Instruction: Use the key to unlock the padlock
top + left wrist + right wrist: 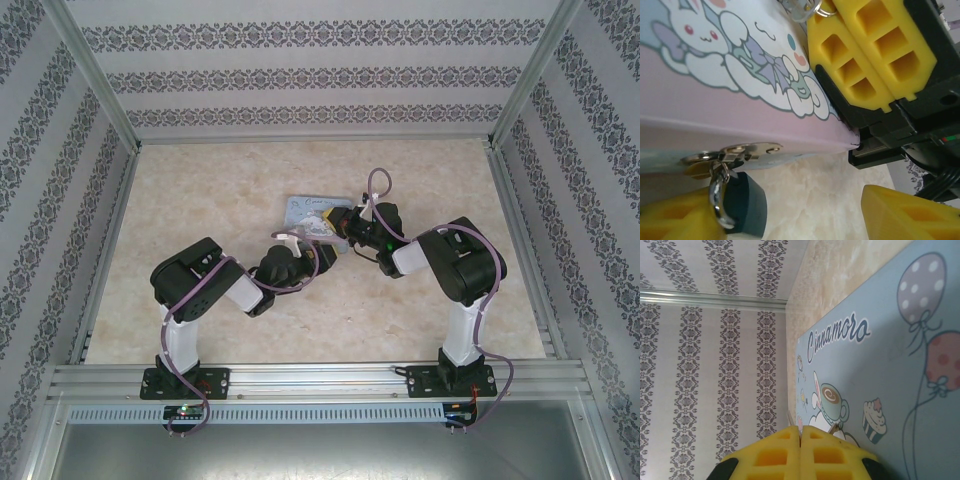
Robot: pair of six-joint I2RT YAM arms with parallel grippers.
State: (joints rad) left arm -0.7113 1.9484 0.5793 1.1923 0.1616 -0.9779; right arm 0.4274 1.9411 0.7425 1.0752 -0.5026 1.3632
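Left wrist: teal padlock [746,206] on hasp [742,150] of cartoon tin [715,107]

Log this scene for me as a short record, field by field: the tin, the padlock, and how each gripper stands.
tin: cartoon-printed, lying on the table
padlock: teal body, silver shackle hooked through the tin's hasp, hanging at the side
left gripper: open, padlock between its fingers, close to one of them
right gripper: shut, tips at the tin's lid
silver ring: small, at the right gripper's tips
key: cannot tell whether the ring carries it
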